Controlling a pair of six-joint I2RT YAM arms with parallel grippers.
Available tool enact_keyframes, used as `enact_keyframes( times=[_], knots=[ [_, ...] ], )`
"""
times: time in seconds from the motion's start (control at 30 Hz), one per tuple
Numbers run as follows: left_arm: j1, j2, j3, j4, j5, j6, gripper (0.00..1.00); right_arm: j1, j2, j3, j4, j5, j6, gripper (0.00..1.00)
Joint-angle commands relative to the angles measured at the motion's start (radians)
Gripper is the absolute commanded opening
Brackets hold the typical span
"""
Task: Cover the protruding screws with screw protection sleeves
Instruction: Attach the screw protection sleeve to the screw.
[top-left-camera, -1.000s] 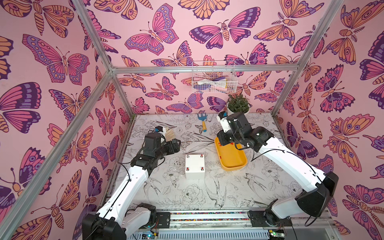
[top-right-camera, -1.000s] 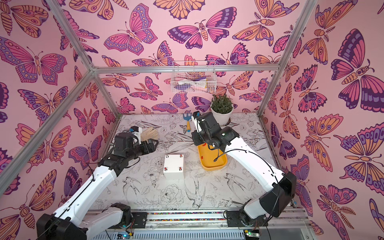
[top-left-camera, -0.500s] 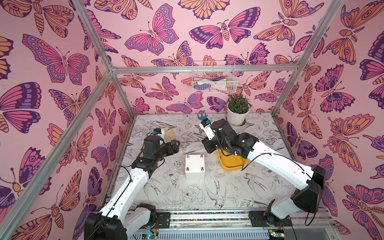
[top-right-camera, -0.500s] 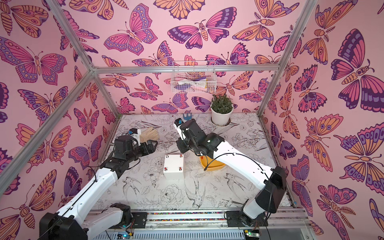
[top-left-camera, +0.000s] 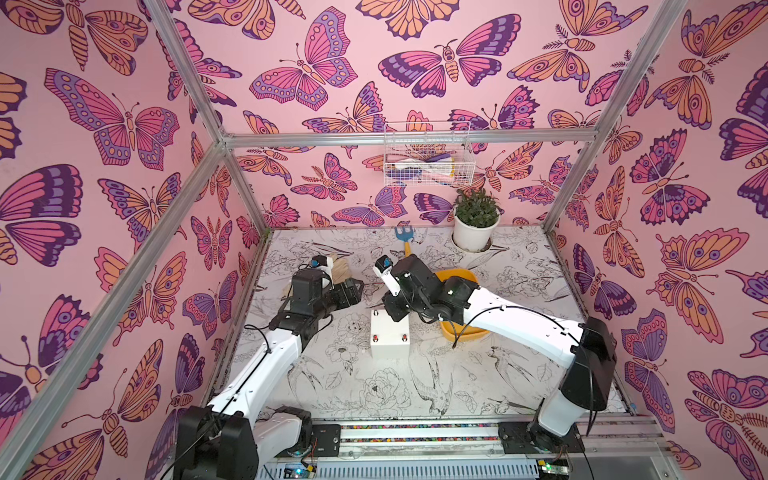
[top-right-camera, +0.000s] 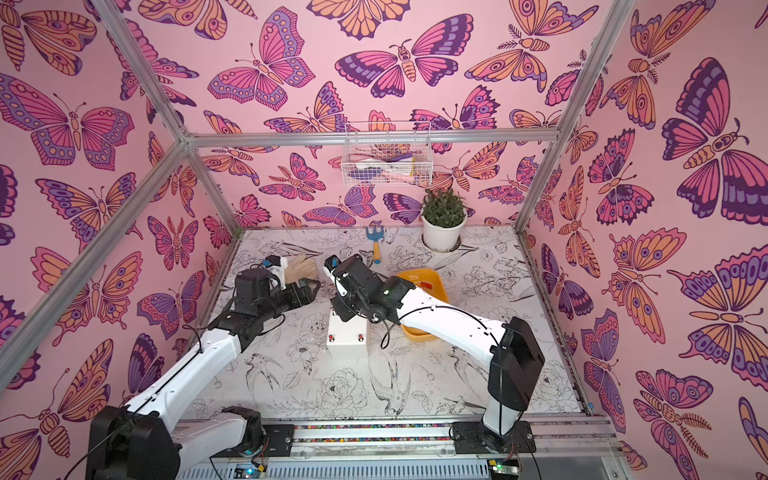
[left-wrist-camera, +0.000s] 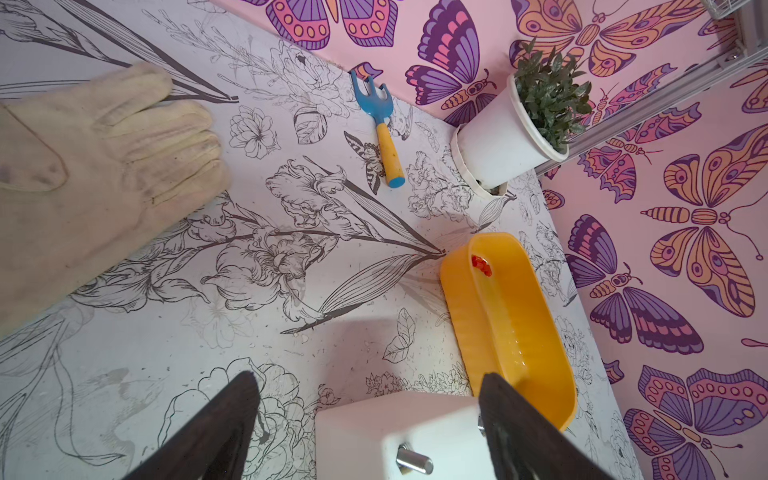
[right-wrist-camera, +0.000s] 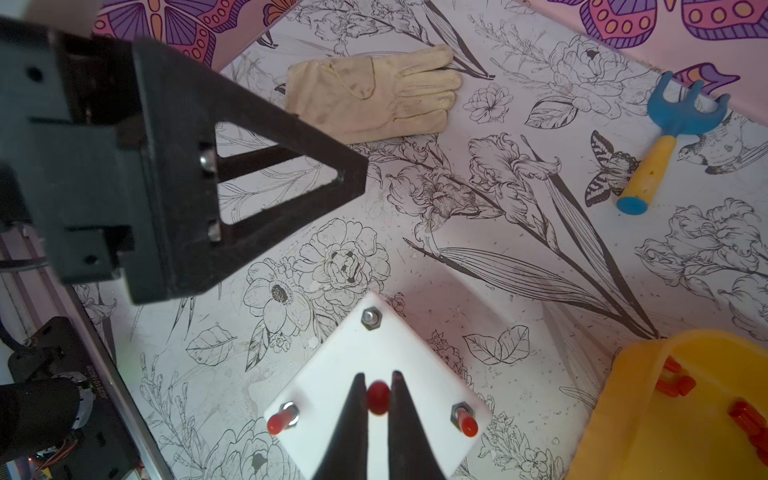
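Swung over from the yellow tray (right-wrist-camera: 623, 399) of red sleeves (right-wrist-camera: 748, 417), the right gripper (right-wrist-camera: 378, 374) pinches one sleeve (right-wrist-camera: 378, 398) above the white box (right-wrist-camera: 370, 353); the left gripper (left-wrist-camera: 368, 376) hangs alongside, fingers (left-wrist-camera: 224, 424) spread.

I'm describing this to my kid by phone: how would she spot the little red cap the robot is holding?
Find the white box on the flower-printed table. Just over it, the right gripper pinches one red sleeve. Its neighbours sit on the box's corner screws or lie in the yellow tray; only this one is held.

Two screws (right-wrist-camera: 458, 412) wear red sleeves (right-wrist-camera: 277, 422); a third screw (right-wrist-camera: 371, 318) stands bare.
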Motion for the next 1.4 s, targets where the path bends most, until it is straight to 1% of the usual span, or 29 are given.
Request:
enact_keyframes(
  times=[0.0, 0.2, 0.83, 1.37],
  knots=[
    [0.008, 0.014, -0.018, 0.028, 0.018, -0.001, 0.86, 0.009, 0.025, 0.017, 0.034, 0.010, 0.024, 0.12],
    [0.009, 0.022, -0.019, 0.028, 0.016, 0.002, 0.86, 0.010, 0.066, 0.034, 0.038, 0.012, 0.023, 0.12],
    [0.013, 0.027, -0.021, 0.028, 0.033, 0.004, 0.86, 0.009, 0.151, 0.089, 0.033, -0.031, 0.024, 0.12],
    [0.013, 0.034, -0.019, 0.031, 0.041, 0.002, 0.86, 0.010, 0.168, 0.087, 0.029, -0.037, 0.026, 0.12]
  ],
)
